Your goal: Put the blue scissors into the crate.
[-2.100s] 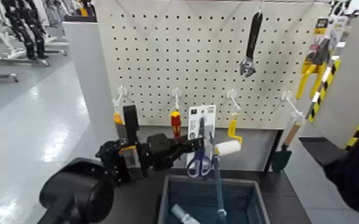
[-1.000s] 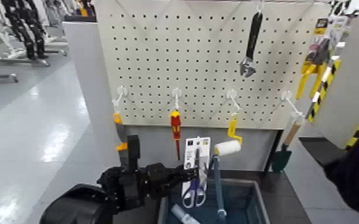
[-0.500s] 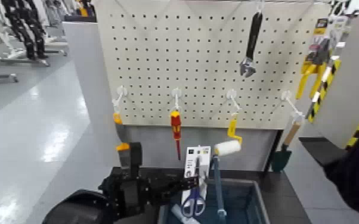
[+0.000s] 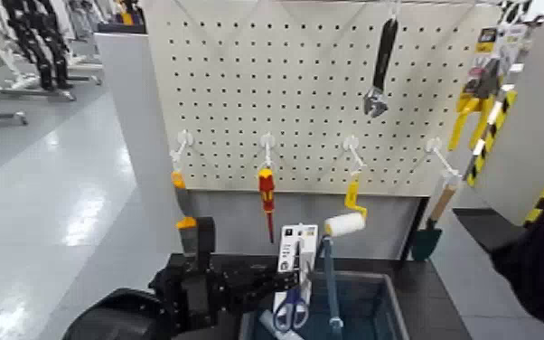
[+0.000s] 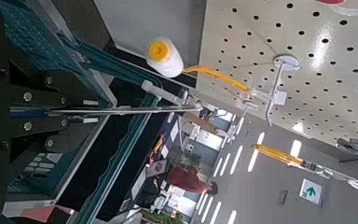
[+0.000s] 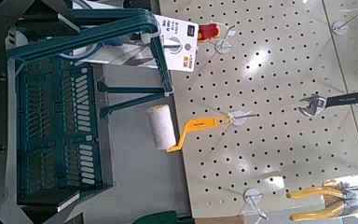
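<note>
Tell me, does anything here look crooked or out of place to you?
Mostly tidy. The card with the blue scissors tilts a little, since the left gripper has it over the crate rather than on a hook. The paint roller hangs with its white sleeve out sideways. I see no spill or damage.

"Surfaces near your crate [image 4: 377, 282]?"
"Matt ribbed plastic, crate itself. Scissors card [image 4: 308, 237] at it: smooth, paper-like."
"Above the crate?"
"You've got fuzzy cloth-like roller [image 4: 344, 224], slightly glossy pegboard [image 4: 294, 90]. Left of crate: glossy floor [image 4: 50, 217]."
</note>
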